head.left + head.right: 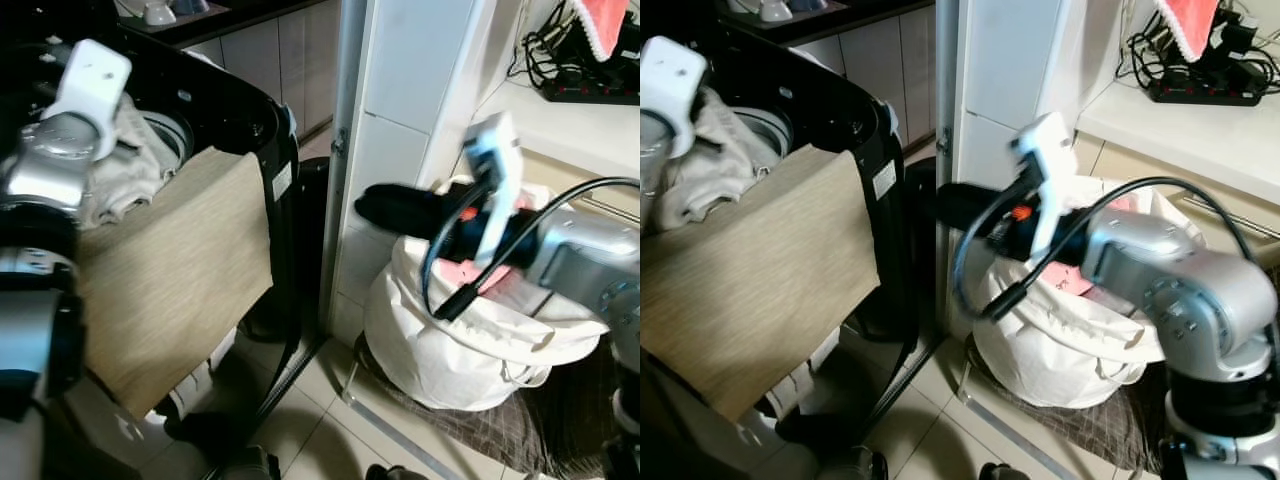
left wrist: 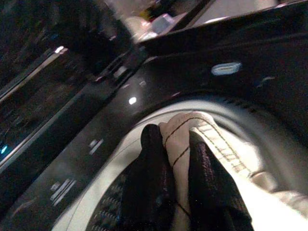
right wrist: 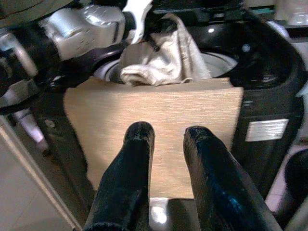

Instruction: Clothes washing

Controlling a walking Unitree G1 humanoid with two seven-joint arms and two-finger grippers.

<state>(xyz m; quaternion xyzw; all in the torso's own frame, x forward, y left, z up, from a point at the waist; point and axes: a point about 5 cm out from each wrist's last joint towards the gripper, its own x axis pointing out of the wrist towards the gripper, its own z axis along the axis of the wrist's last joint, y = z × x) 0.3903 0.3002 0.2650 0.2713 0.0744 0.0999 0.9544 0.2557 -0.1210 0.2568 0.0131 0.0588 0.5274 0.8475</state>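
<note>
Clamped on a pale garment [image 2: 180, 144] over the washer drum [image 2: 269, 139], left gripper [image 2: 178, 178]; right gripper [image 3: 166, 139] parted, tips blurred.

This is a washing corner in a home. A black washing machine [image 1: 230, 110] stands on a tiled floor [image 1: 330, 420], next to a white bag of clothes [image 1: 450, 340] and a white tiled wall [image 1: 400, 150].
</note>
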